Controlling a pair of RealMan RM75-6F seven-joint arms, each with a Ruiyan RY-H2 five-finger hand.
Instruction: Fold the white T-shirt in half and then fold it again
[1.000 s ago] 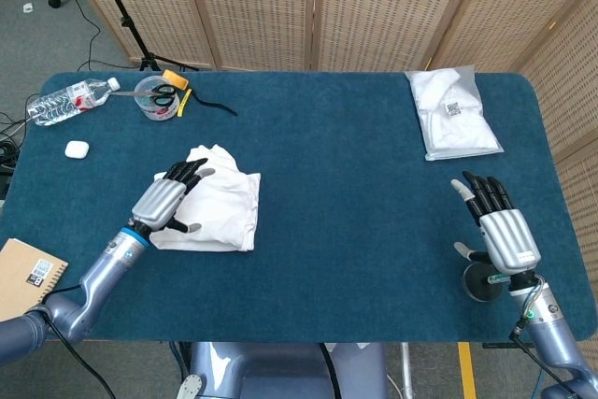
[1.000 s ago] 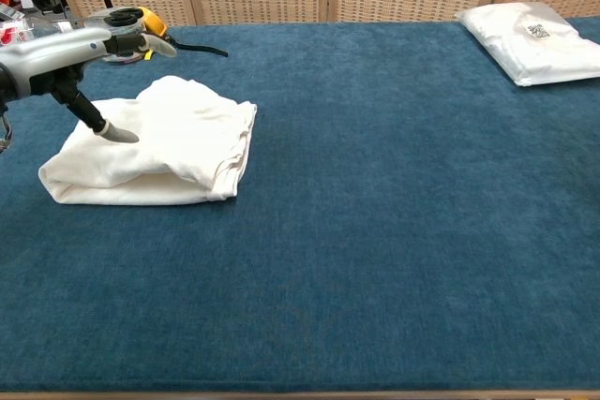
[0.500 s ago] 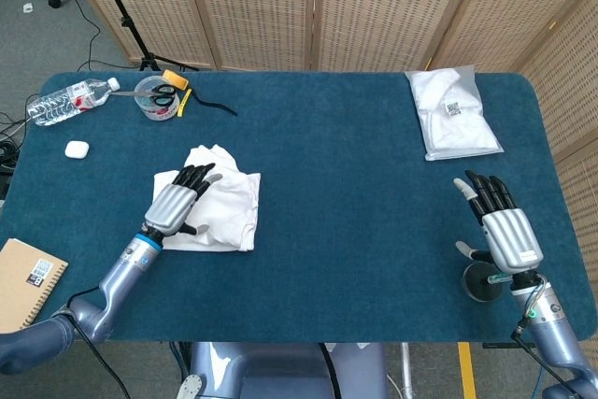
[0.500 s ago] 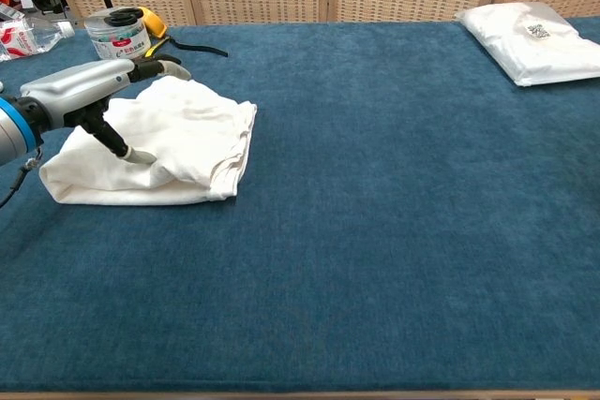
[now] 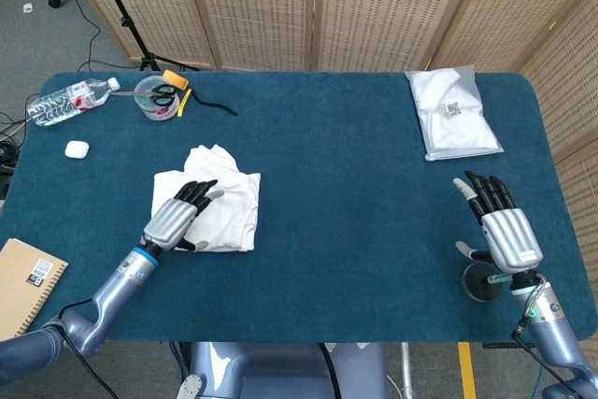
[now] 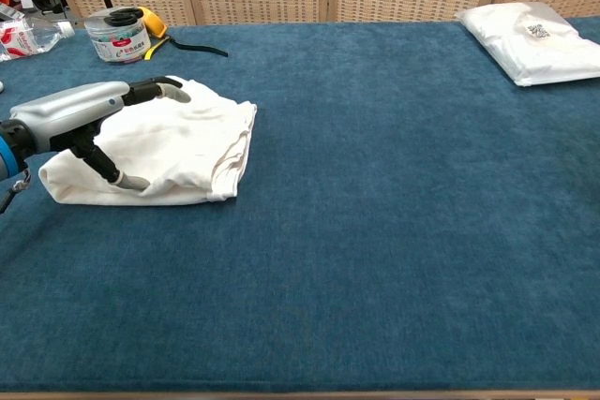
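The white T-shirt (image 5: 224,195) (image 6: 192,140) lies folded into a small thick bundle on the left half of the blue table. My left hand (image 5: 177,217) (image 6: 80,119) hovers flat over the bundle's near edge, fingers stretched out and apart, thumb pointing down toward the cloth, holding nothing. My right hand (image 5: 500,221) is far off at the table's right front, fingers spread, empty; the chest view does not show it.
A bagged white garment (image 5: 453,114) (image 6: 530,39) lies at the back right. A water bottle (image 5: 70,100), a tub with scissors (image 5: 157,97) (image 6: 117,33) and a white earbud case (image 5: 77,149) sit at the back left. A notebook (image 5: 28,273) lies at the front left, a black round base (image 5: 484,282) under my right hand.
My left hand has come down lower over the folded shirt, shifting only a little across it. My right hand has barely moved.
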